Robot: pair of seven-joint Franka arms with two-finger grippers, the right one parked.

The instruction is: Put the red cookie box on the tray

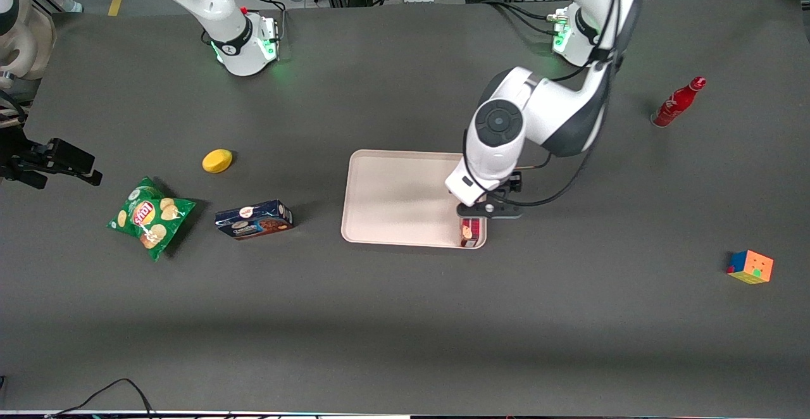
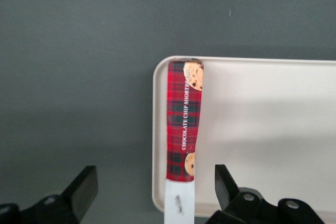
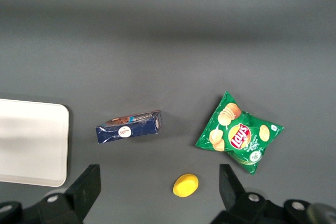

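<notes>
Pincer point(image 2: 152, 192) hangs above the tray's point(image 2: 273, 108) corner, my fingers point(image 2: 84, 187) spread wide and clear of the box point(image 2: 184, 121). It lies flat inside the tray, along one short rim, where that rim keeps it from sliding onto the tabletop point(image 2: 79, 51).
</notes>
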